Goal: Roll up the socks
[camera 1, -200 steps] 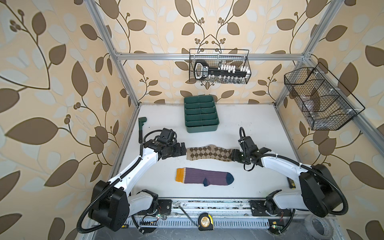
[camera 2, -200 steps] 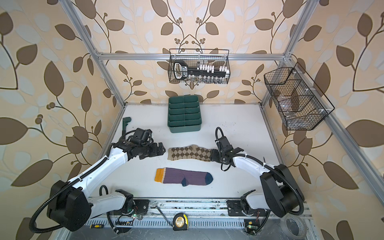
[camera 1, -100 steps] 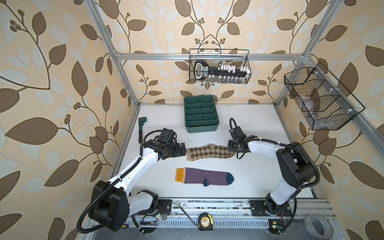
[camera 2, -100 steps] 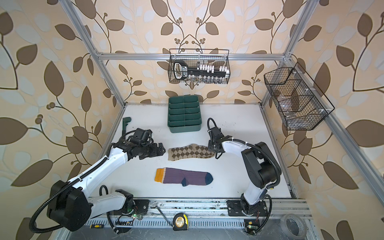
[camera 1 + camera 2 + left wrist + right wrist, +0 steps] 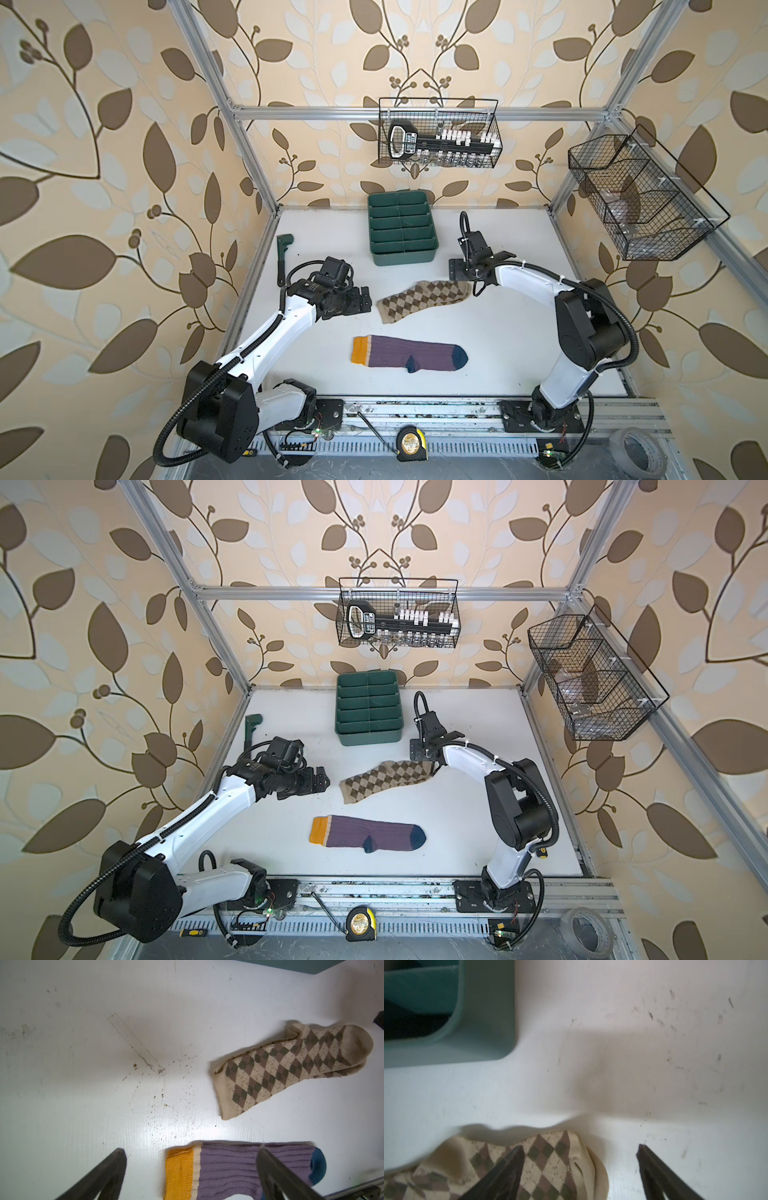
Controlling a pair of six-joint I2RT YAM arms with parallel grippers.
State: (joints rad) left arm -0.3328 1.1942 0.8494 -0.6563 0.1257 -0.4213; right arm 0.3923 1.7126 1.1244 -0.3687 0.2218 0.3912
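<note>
The beige argyle sock (image 5: pixel 419 299) (image 5: pixel 382 781) lies slanted on the white table, its toe end toward the back right and a little bunched. My right gripper (image 5: pixel 459 272) (image 5: pixel 579 1147) is open just over that toe end; the sock (image 5: pixel 548 1159) lies loose under one finger (image 5: pixel 508 1167). The purple sock (image 5: pixel 409 353) (image 5: pixel 370 833), with a yellow cuff and navy toe, lies flat nearer the front. Left of the argyle sock's cuff (image 5: pixel 224 1088), my left gripper (image 5: pixel 361 299) (image 5: pixel 191 1149) hangs open and holds nothing. The purple sock (image 5: pixel 228 1169) shows beneath it.
A green divided tray (image 5: pixel 401 249) stands at the back middle, close behind the right gripper. A green-handled tool (image 5: pixel 284 249) lies by the left wall. Wire baskets (image 5: pixel 438 133) (image 5: pixel 640 199) hang on the back and right walls. A tape measure (image 5: pixel 411 442) sits on the front rail.
My right gripper shut on the argyle sock's toe end, pulled it toward the back so the sock now lies slanted, then opened. The left arm has not moved.
</note>
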